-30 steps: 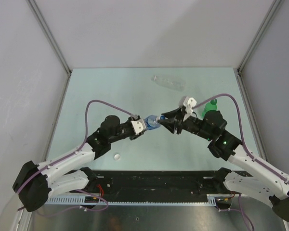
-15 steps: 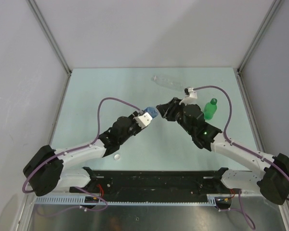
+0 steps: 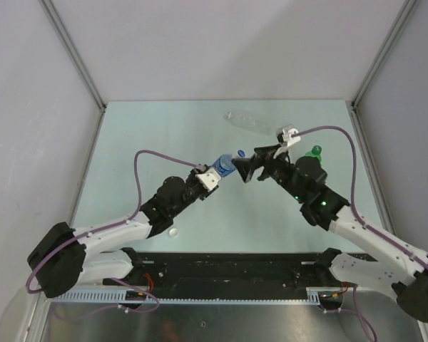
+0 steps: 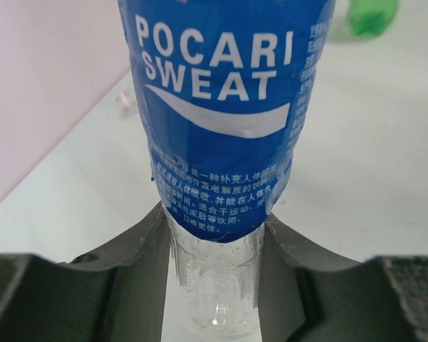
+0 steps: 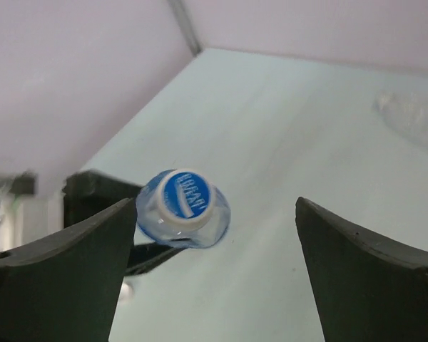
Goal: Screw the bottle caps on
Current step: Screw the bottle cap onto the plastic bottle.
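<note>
My left gripper (image 4: 215,239) is shut on the clear lower end of the blue-label bottle (image 4: 225,107), holding it tilted above the table (image 3: 128,142). A white cap with blue print (image 5: 186,197) sits on that bottle's neck (image 5: 200,226). In the top view the bottle (image 3: 225,165) points toward my right gripper (image 3: 245,169). The right gripper (image 5: 215,206) is open wide, its fingers (image 5: 71,263) standing on either side of the cap without touching it. A second white cap (image 3: 173,231) lies on the table near the left arm.
The green bottle (image 3: 314,154) stands upright behind the right arm. The clear unlabelled bottle (image 3: 250,122) lies on its side toward the back of the table. Grey walls enclose the table on the left, right and far sides.
My right gripper has opened and let go of the cap, which stays on the blue-label bottle. Both arms have shifted a little; the left gripper keeps its hold.
</note>
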`<act>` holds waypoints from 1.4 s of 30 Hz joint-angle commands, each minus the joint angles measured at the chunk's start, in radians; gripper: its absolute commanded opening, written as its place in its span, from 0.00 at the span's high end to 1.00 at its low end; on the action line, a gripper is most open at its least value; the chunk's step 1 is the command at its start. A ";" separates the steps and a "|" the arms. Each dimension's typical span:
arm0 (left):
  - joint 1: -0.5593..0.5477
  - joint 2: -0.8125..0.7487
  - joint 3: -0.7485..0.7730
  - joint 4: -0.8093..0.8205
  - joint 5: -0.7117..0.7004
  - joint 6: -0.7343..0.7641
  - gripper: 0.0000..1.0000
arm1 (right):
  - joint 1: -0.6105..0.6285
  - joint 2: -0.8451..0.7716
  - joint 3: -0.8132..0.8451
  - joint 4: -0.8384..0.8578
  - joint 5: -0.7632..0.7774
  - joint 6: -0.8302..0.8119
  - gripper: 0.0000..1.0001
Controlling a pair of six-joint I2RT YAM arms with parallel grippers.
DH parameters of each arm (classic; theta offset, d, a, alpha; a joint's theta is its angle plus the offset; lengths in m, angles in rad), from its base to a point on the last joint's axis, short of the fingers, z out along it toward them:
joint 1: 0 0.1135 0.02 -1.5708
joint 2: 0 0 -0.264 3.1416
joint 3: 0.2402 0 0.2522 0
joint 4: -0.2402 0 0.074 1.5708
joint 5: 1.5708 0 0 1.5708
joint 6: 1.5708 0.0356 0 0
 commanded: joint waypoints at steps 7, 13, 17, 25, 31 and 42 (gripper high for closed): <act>0.047 -0.168 -0.013 -0.120 0.673 0.074 1.00 | -0.002 -0.305 -0.007 -0.317 -0.886 -0.877 0.01; 0.055 -0.222 -0.024 -0.186 0.782 0.111 1.00 | -0.003 -0.356 -0.008 -0.410 -1.048 -1.023 0.03; 0.058 -0.219 -0.009 -0.216 0.807 0.124 1.00 | -0.003 -0.340 -0.007 -0.383 -1.074 -1.017 0.13; 0.064 -0.198 0.013 -0.243 0.813 0.128 1.00 | -0.002 -0.317 -0.007 -0.314 -1.089 -0.961 0.29; 0.065 -0.199 0.018 -0.245 0.822 0.125 1.00 | -0.003 -0.298 -0.007 -0.300 -1.080 -0.948 0.47; 0.066 -0.180 0.063 -0.244 0.683 0.071 1.00 | 0.000 -0.222 -0.007 -0.184 -0.910 -0.744 0.99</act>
